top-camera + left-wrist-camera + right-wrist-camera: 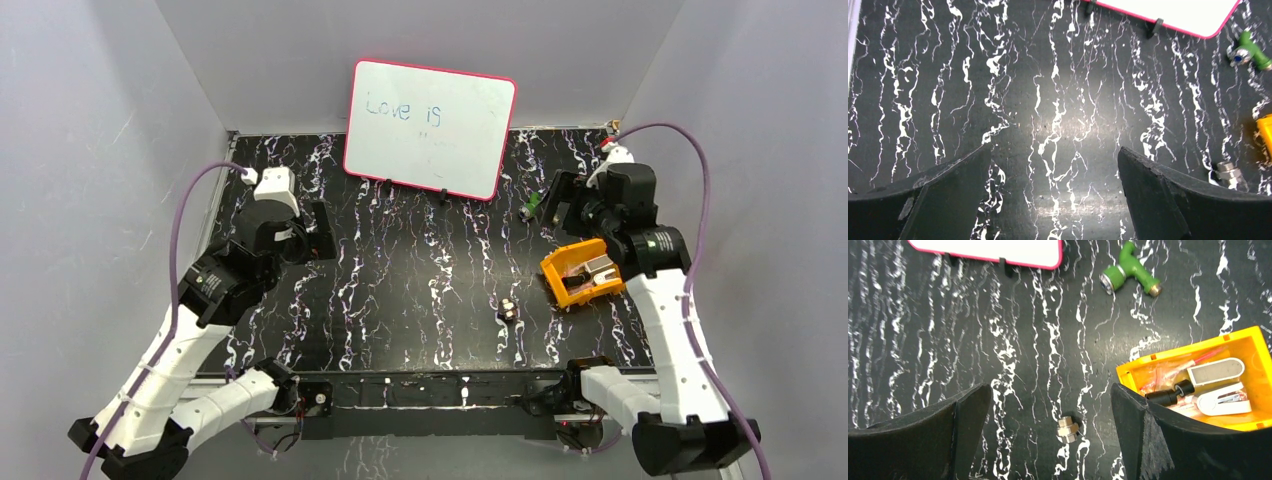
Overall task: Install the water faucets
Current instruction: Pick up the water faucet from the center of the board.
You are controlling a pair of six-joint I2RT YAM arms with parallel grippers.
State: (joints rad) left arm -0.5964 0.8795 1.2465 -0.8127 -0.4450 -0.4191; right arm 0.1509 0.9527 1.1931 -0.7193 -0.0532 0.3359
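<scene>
Ahead of wide-spread right end effector, green tap lying untouched, left end effector spread too

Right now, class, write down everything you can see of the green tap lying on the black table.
The green tap looks like plastic. It has a short angled body with a side branch, a round silver-rimmed knob with a blue centre at one end, and a metal fitting at the other. It lies on its side on the black marbled table, apart from the whiteboard and the orange tray, touching only the table.
</scene>
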